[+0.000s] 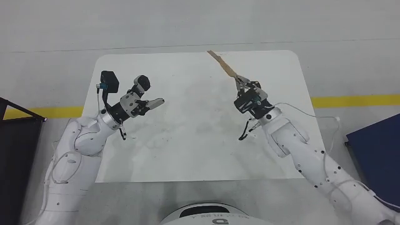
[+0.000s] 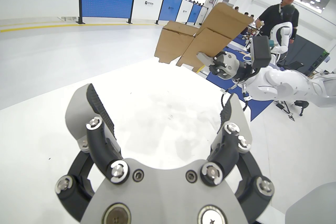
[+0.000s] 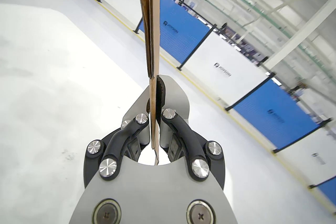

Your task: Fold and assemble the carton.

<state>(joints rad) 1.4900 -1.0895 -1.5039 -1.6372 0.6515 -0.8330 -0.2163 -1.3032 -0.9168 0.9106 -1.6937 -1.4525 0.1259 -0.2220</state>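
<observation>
Clamping the flattened carton [image 1: 224, 64] edge-on above the table [image 1: 187, 156], the right fingers [image 3: 170, 93] point it toward the far edge — the left fingers [image 2: 78, 107], spread and empty, face its broad side from well apart.

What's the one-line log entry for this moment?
right gripper: shut on carton, lifted off table | left gripper: open, empty, clear of carton | carton: flat, not yet folded

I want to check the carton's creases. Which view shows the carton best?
The left wrist view: the carton shows its broad face, flaps and creases, clamped in the right end effector. The top and right wrist views show it edge-on, a thin strip.
</observation>
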